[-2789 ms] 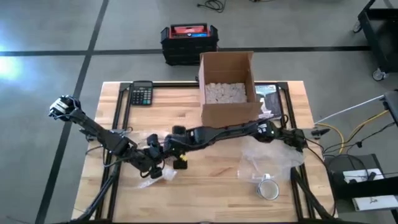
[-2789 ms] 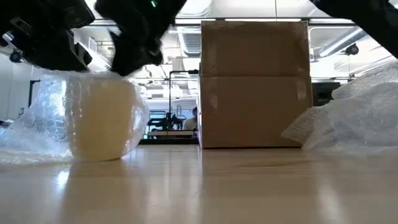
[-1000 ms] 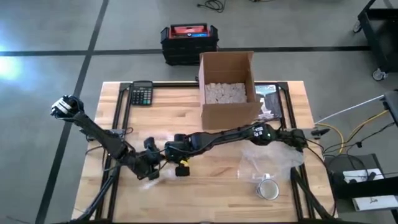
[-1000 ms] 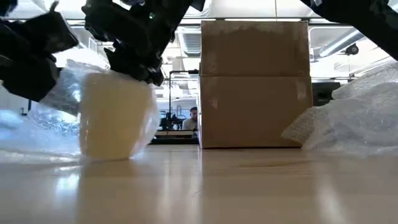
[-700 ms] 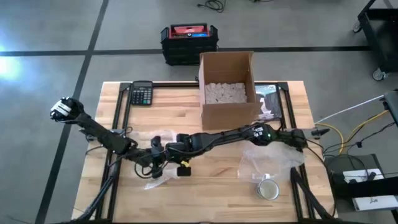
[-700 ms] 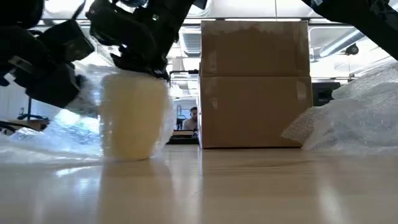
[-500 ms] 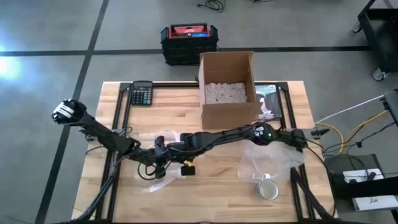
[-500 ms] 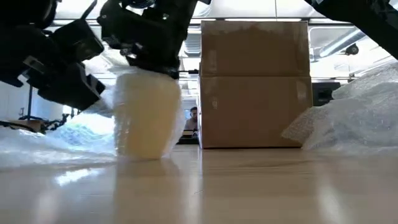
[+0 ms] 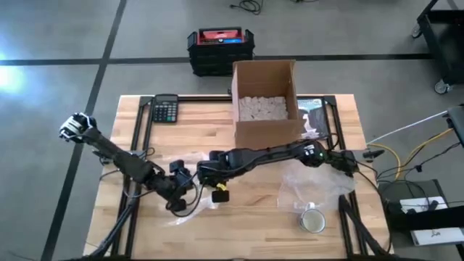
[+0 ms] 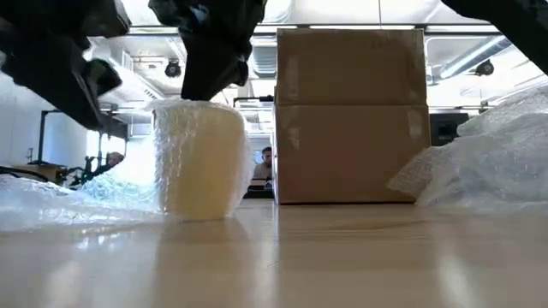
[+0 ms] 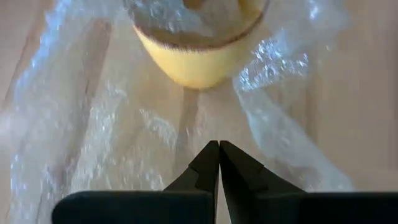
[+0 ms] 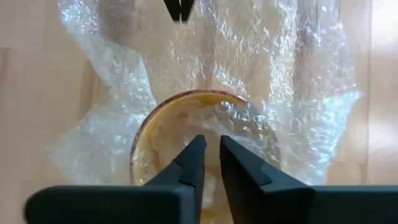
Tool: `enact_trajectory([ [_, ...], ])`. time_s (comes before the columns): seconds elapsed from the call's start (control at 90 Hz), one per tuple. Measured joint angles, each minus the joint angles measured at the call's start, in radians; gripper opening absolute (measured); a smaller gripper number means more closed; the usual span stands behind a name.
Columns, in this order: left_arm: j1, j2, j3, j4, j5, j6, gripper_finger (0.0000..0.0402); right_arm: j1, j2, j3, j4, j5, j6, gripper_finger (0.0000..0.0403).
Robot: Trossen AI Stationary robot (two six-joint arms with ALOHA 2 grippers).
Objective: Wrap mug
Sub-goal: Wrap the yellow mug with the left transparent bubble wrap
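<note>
1. Backing off toward 7 o'clock since a moment ago, the left end effector (image 11: 218, 149) now sits apart from the mug (image 10: 199, 159) — fingers pressed together, holding nothing.
2. Mug stands upright on the bench (image 9: 254, 217), left of centre, on bubble wrap (image 11: 93, 137).
3. Right end effector (image 12: 206, 152) hovers over the mug's mouth — fingers slightly parted, empty.

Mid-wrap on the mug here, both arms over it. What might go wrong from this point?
1. The right gripper hangs over the mug mouth, fingers slightly parted, holding none of the bubble wrap there. A sideways knock might tip the upright mug.
2. The left gripper is shut over a loose sheet beside the mug, seemingly holding none; the wrap may spring open.
3. The cardboard box stands close behind; a wide swing could hit it.
</note>
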Motion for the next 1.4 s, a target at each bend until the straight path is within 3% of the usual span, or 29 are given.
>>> enact_trajectory([
  [0.167,-0.036,-0.025,-0.019,-0.019,0.000,-0.063,0.0000,-0.004,-0.022,0.002,0.033,0.096,-0.001,0.0092],
  [0.256,-0.041,-0.025,-0.034,-0.010,-0.001,-0.091,0.0000,-0.009,0.010,-0.005,0.030,0.074,0.003,0.0094],
  [0.356,-0.046,-0.022,-0.055,0.004,-0.001,-0.106,0.0000,-0.004,0.061,-0.012,0.017,0.020,0.020,0.0084],
  [0.6,-0.050,-0.021,-0.066,0.019,-0.001,-0.103,0.0000,0.000,0.110,-0.009,0.014,0.023,0.024,0.0043],
  [0.867,-0.050,-0.029,-0.065,0.019,0.004,-0.091,0.0000,0.001,-0.018,-0.002,-0.013,0.006,0.026,0.0031],
  [1.022,-0.052,-0.040,-0.039,-0.046,0.034,-0.110,0.0000,0.012,-0.080,-0.003,-0.173,0.006,0.069,0.0054],
  [1.167,-0.062,-0.053,-0.057,-0.075,0.150,-0.192,0.0000,0.036,-0.106,-0.013,-0.366,0.055,0.125,0.0090],
  [1.278,-0.073,-0.053,-0.091,-0.099,0.175,-0.269,0.0012,0.058,-0.104,-0.075,-0.379,0.100,0.138,0.0122],
  [1.4,-0.086,-0.055,-0.147,-0.116,0.225,-0.325,0.0056,0.071,-0.128,-0.189,-0.366,0.133,0.146,0.0151],
])
